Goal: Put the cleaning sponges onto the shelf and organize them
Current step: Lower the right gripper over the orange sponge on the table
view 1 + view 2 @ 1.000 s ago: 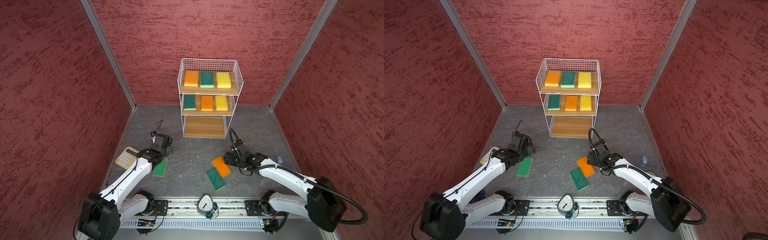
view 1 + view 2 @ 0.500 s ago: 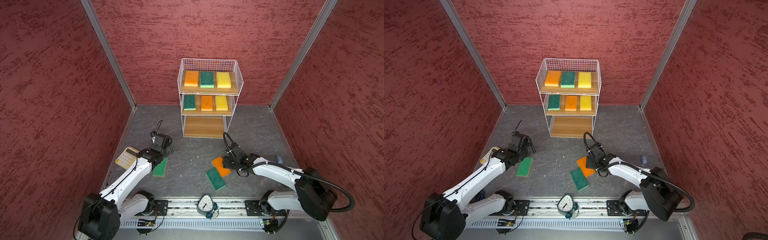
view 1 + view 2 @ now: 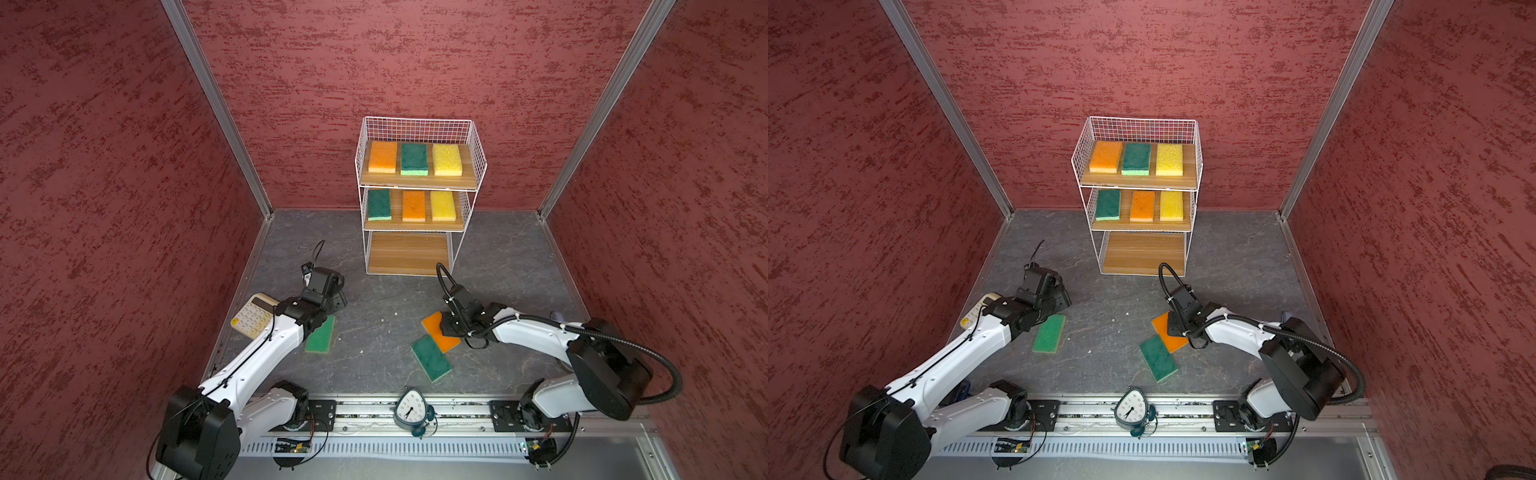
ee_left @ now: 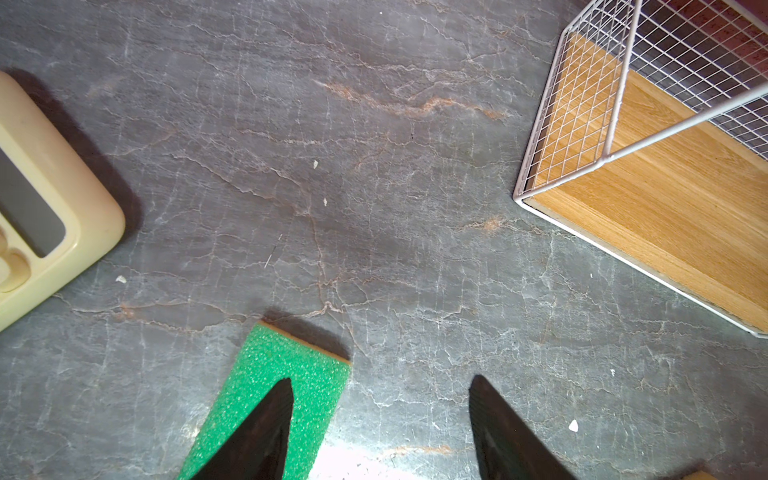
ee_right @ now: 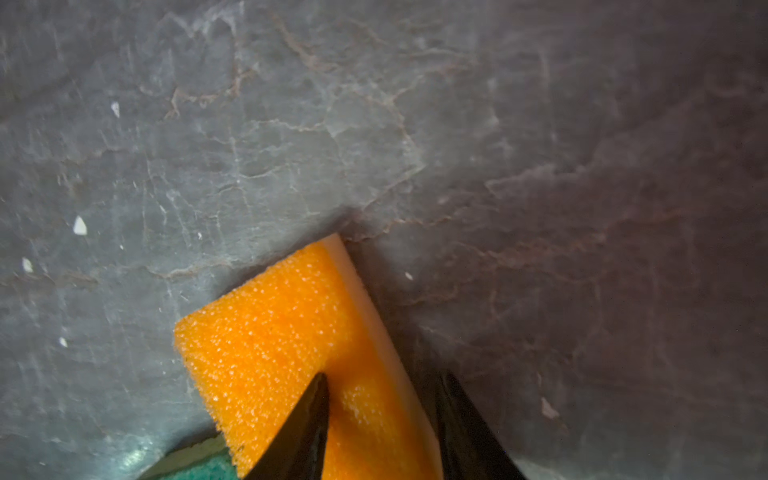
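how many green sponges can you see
4 green sponges: one mid top tier of the shelf, one left on its middle tier, two on the floor: one by the left gripper, one beside the orange sponge. None appears hidden.

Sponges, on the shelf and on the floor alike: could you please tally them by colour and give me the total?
Green sponges: 4
Orange sponges: 3
Yellow sponges: 2
Total: 9
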Motion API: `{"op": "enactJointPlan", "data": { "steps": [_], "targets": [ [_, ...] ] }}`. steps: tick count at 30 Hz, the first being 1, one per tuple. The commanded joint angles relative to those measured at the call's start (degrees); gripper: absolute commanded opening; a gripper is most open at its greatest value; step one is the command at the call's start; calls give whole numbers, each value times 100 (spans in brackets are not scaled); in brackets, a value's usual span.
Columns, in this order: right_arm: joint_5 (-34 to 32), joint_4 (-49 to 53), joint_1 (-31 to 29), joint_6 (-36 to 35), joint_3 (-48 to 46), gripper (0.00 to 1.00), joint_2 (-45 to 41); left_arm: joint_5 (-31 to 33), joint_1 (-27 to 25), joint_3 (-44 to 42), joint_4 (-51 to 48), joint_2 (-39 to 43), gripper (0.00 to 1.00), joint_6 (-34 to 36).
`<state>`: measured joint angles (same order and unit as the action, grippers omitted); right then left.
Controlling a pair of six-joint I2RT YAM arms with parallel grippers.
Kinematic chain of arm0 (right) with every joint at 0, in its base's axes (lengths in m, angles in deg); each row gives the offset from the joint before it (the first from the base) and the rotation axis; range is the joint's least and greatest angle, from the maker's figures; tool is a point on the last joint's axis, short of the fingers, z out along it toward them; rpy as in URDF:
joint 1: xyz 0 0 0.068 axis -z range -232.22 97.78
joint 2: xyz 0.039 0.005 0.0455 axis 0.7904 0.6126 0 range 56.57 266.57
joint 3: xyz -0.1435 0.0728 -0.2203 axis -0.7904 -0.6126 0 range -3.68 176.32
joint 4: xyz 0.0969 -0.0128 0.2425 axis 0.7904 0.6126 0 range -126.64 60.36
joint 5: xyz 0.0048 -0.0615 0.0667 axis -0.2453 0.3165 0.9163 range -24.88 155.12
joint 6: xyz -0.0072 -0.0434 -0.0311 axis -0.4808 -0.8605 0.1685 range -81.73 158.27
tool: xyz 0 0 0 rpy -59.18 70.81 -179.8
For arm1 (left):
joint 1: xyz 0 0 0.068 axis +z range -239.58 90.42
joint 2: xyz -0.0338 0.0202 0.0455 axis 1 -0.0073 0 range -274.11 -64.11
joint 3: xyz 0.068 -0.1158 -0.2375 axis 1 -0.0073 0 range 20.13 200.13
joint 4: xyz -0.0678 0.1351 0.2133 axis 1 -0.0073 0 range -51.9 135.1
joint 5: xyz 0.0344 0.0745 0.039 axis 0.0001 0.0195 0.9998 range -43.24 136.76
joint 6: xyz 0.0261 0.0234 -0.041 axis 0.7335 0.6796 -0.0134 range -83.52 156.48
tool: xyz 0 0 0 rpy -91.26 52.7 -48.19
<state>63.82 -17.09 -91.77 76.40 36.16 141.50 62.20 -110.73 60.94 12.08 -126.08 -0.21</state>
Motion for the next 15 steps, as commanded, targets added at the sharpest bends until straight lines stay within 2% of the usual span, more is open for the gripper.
{"op": "enactJointPlan", "data": {
  "steps": [1, 5, 15],
  "targets": [
    [-228, -15, -17, 95, 148, 35, 340, 51, 34, 95, -47, 63, 67, -56],
    [-617, 162, 88, 172, 362, 33, 428, 72, 34, 109, -65, 71, 67, -42],
    [-769, -100, 862, 170, 381, 32, 202, 40, 38, 80, -19, 63, 66, -95]
  ]
}}
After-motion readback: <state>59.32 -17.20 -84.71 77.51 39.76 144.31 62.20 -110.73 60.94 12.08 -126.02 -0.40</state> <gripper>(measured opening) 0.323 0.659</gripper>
